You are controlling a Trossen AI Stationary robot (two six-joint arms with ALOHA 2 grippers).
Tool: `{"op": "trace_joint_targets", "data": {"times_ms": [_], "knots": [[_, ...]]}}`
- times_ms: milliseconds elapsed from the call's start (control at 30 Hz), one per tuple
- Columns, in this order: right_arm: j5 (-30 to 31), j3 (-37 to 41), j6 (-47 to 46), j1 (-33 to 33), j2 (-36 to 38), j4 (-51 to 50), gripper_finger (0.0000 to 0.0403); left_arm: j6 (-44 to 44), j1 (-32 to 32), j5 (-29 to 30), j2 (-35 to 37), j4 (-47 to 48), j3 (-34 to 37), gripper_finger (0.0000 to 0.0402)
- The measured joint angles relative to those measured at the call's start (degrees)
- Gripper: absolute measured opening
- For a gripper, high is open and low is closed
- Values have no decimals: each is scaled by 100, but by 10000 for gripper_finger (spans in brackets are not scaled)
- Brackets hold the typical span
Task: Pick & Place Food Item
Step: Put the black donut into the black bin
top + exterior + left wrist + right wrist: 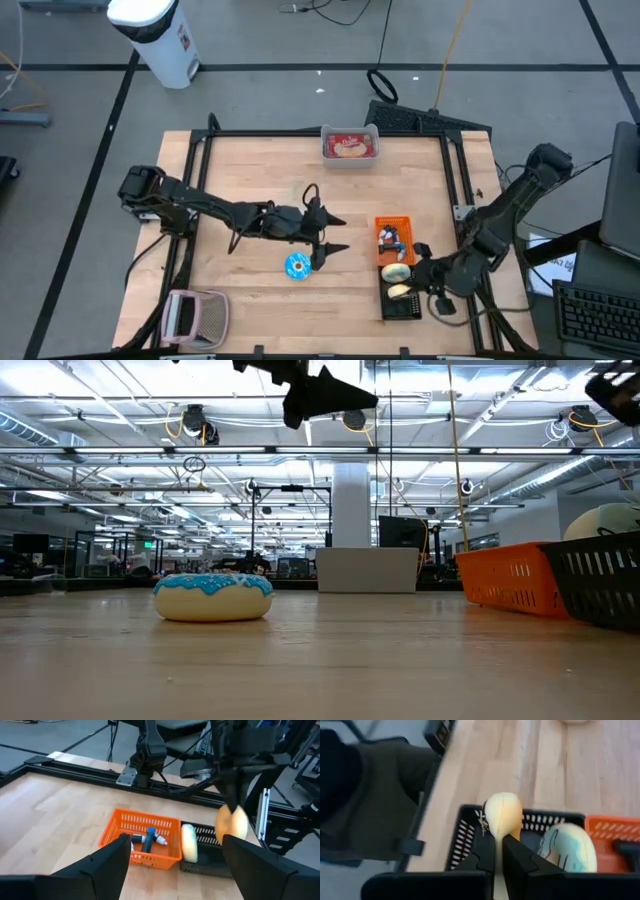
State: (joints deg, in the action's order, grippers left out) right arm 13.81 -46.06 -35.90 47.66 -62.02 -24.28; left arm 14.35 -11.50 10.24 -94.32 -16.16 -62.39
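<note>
A blue-frosted donut [297,266] rests flat on the wooden table, also low in the low view as the donut [213,596]. My left gripper [335,233] hangs open in the air just beyond it, touching nothing. At the near right, my right gripper [414,287] is shut on a pale yellow food item [502,812] above a black basket [401,306]. A second pale item with bluish marks [568,849] lies inside that basket. An orange basket [394,238] stands against the black one on its far side. My right gripper pinches the pale yellow food item between its two fingers, on the item's near part [500,831]. The fingers slant down from the table's right side. The item sticks out past the fingertips, over the black basket's rim; whether it touches the basket I cannot tell.
A gray container with food [350,145] sits at the far edge. A pink-and-white object [195,316] lies at the near left corner. The orange basket holds small bottles [148,837]. Black frame rails [300,133] border the table.
</note>
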Motion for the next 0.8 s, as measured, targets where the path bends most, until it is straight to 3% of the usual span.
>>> {"op": "trace_joint_targets", "data": {"times_ms": [300,800], "knots": [[105,-2,-263,-38,-766,-55,8,-25,-141,232,0,146,0,304],[137,-2,-383,-40,-889,-264,16,-7,-136,238,-2,157,0,310]]}}
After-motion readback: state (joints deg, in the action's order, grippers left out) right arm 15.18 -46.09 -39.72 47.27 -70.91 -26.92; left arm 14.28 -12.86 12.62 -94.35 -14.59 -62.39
